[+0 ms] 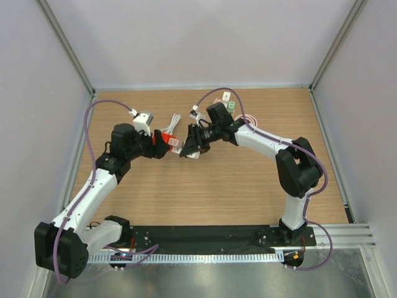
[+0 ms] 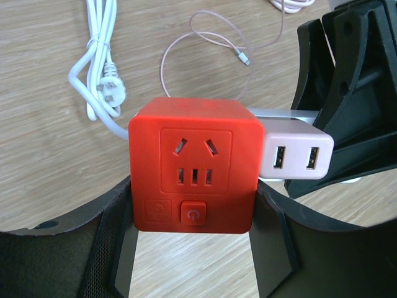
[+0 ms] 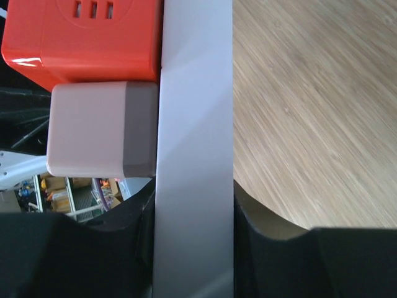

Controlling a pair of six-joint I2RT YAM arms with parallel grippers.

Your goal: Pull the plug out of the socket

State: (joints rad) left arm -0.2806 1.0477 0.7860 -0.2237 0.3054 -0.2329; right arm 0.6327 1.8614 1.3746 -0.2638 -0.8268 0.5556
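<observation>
We're clamping the socket in our left gripper.
Right gripper's crowding the plug, closed on a pale strip.

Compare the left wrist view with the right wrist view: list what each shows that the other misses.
Left wrist only: the red socket cube's power button, the pink adapter's USB ports, a white cable and a pink cable. Right wrist only: the adapter's plain side and the broad face of a pale strip between the right tool's fingers. Both: the cube with the adapter attached at its side, and the wooden table.
</observation>
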